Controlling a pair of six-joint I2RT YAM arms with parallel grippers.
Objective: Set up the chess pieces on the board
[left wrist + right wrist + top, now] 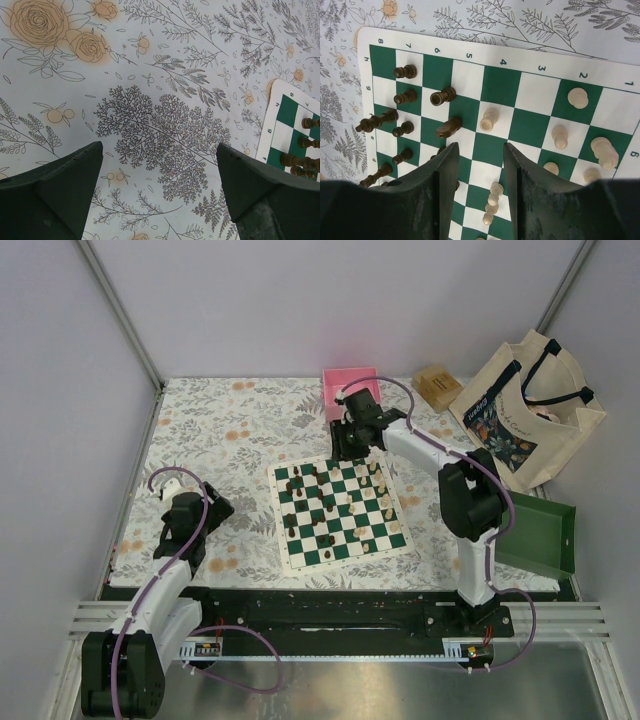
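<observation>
The board (395, 537) lies mid-table, green and white checks. Dark chess pieces (300, 480) stand along its left side and cream chess pieces (385, 495) along its right. My right gripper (350, 440) hovers over the board's far edge. In the right wrist view it (481, 147) is open; two small cream pieces stand on the board (502, 85) in the gap between the fingers, touching neither. A dark knight (449, 127) and a cream pawn (489, 119) stand just beyond the tips. My left gripper (215, 508) (160, 147) is open over the floral cloth, left of the board (290, 107).
A pink tray (350, 380) sits behind the right gripper, a wooden block (437, 385) beside it. A tote bag (530, 410) leans at the back right. A green tray (540, 535) lies at the right edge. Dark pieces (300, 161) show at the left wrist view's right edge.
</observation>
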